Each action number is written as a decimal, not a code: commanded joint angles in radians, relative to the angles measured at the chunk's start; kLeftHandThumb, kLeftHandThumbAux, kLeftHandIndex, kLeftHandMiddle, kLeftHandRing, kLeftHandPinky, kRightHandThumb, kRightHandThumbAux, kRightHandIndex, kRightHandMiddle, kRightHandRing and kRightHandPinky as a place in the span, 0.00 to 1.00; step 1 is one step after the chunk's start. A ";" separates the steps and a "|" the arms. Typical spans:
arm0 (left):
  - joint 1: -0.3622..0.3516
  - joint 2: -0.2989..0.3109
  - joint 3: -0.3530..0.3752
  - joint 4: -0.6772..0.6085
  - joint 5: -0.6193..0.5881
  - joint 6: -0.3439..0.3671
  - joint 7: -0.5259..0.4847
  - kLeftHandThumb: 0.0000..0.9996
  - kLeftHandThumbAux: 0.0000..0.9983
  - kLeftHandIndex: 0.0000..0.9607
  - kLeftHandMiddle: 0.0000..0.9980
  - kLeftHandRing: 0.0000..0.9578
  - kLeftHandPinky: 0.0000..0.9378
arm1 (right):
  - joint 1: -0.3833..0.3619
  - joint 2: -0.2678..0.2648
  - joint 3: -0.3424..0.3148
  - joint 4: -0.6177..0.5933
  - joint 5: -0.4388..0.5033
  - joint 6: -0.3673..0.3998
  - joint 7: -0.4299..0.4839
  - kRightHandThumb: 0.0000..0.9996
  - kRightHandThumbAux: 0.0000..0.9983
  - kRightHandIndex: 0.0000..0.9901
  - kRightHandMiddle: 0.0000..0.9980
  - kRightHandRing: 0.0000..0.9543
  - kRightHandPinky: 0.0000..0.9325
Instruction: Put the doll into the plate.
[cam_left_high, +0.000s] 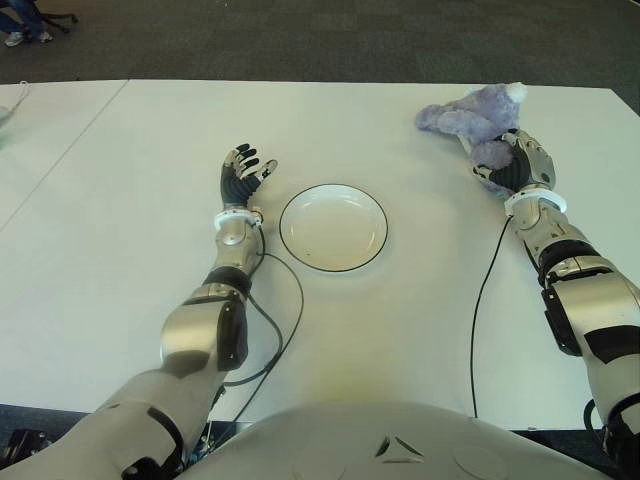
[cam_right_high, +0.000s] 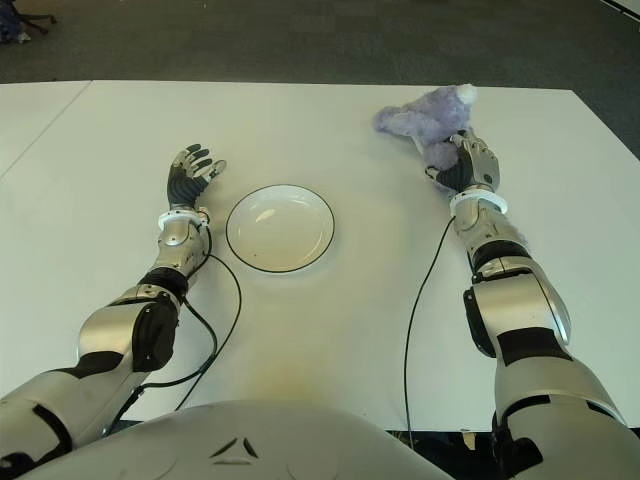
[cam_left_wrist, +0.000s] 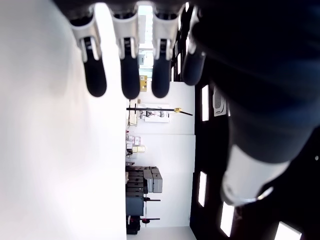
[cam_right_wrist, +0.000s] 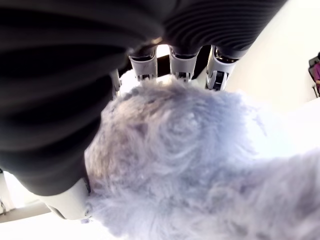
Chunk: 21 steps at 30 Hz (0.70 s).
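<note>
The doll (cam_left_high: 470, 115), a fluffy pale-purple plush with a white tuft, lies on the white table (cam_left_high: 400, 320) at the far right. My right hand (cam_left_high: 512, 160) is on its near end with the fingers (cam_right_wrist: 180, 65) curled over the fur and the thumb on the other side. In the right wrist view the doll (cam_right_wrist: 190, 165) fills the palm. The plate (cam_left_high: 333, 228), white with a dark rim, sits empty at the table's middle, well to the left of the doll. My left hand (cam_left_high: 243, 172) shows just left of the plate, fingers (cam_left_wrist: 127, 65) spread, holding nothing.
Black cables trail over the table from each wrist, one (cam_left_high: 285, 320) by the left forearm and one (cam_left_high: 485, 300) by the right. Dark carpet (cam_left_high: 300, 40) lies past the table's far edge. A person's shoes (cam_left_high: 20, 30) show at the far left.
</note>
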 joint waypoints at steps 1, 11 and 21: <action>0.171 -0.061 0.006 0.122 -0.012 0.149 -0.013 0.00 0.76 0.22 0.25 0.27 0.29 | 0.081 0.056 -0.023 0.027 0.029 0.021 0.031 0.37 0.78 0.32 0.15 0.12 0.13; 0.179 -0.055 0.007 0.121 -0.011 0.139 -0.027 0.00 0.70 0.20 0.25 0.26 0.28 | 0.120 0.097 -0.084 0.032 0.080 0.049 0.059 0.69 0.73 0.41 0.16 0.12 0.13; 0.185 -0.056 0.006 0.120 -0.009 0.132 -0.018 0.00 0.69 0.21 0.27 0.28 0.27 | 0.138 0.115 -0.139 0.032 0.128 0.057 0.099 0.69 0.73 0.41 0.15 0.10 0.10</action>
